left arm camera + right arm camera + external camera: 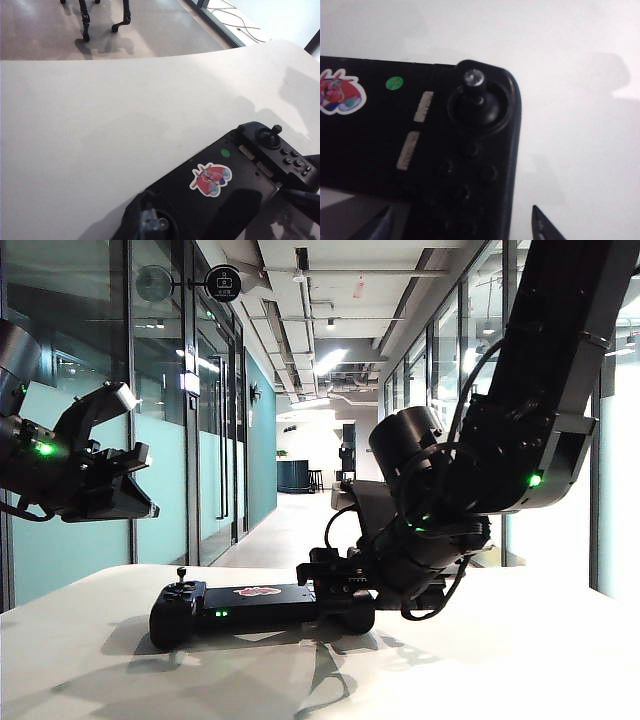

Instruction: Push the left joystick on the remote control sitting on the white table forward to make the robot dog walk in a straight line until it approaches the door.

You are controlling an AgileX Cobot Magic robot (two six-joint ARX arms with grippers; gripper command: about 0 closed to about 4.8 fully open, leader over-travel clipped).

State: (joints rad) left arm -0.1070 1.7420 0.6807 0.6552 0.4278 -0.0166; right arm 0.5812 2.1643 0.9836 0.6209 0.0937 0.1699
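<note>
Remote control (262,607) lies on white table (520,660); right tool (462,225) beside it, fingers apart; left tool (115,455) raised, state unclear.

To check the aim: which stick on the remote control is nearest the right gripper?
The stick beside the buttons, just ahead of the open right gripper; the other stick stands free at the far end, nearer the raised left gripper.

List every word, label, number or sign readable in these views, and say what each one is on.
No text reads clearly.
Round black hanging sign over the corridor door: white pictogram, characters too small.
Two grey labels on the black gamepad-style remote control: blurred.
Red cartoon sticker and green dot on it: no words.
</note>
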